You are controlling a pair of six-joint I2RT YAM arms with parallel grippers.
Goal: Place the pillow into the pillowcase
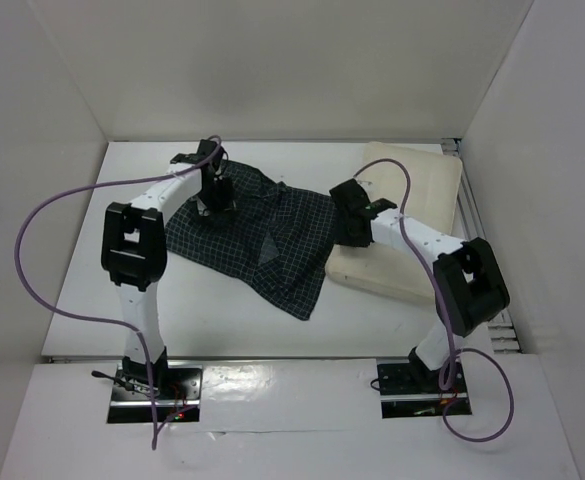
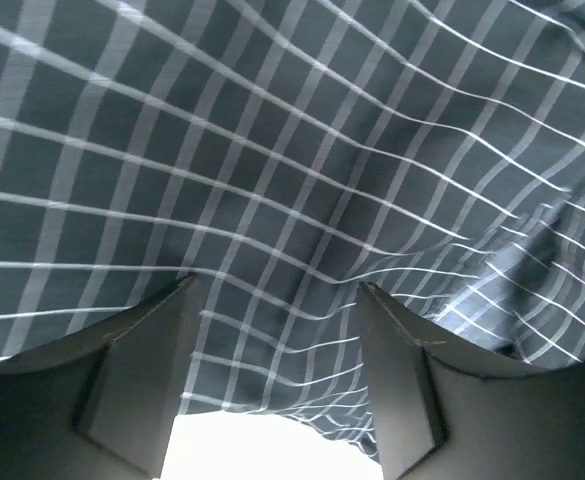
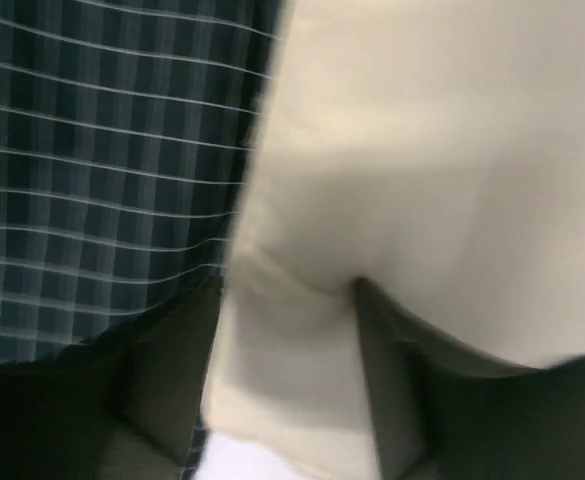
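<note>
The dark checked pillowcase (image 1: 257, 235) lies spread out in the middle of the table. The cream pillow (image 1: 412, 200) lies to its right, its left edge beside the pillowcase. My left gripper (image 1: 212, 197) is over the pillowcase's back left part. In the left wrist view its jaws stand wide apart, with the pillowcase (image 2: 292, 150) and its edge between them, so it (image 2: 272, 385) is open. My right gripper (image 1: 352, 228) is at the pillow's left edge. Its jaws are apart and straddle the edge of the pillow (image 3: 422, 150). The pillowcase (image 3: 102, 160) lies to their left, and the gripper (image 3: 290, 385) is closing.
White walls close in the table at the back and on both sides. A bare strip of white table (image 1: 222, 320) lies in front of the pillowcase. Purple cables (image 1: 42, 215) loop from both arms.
</note>
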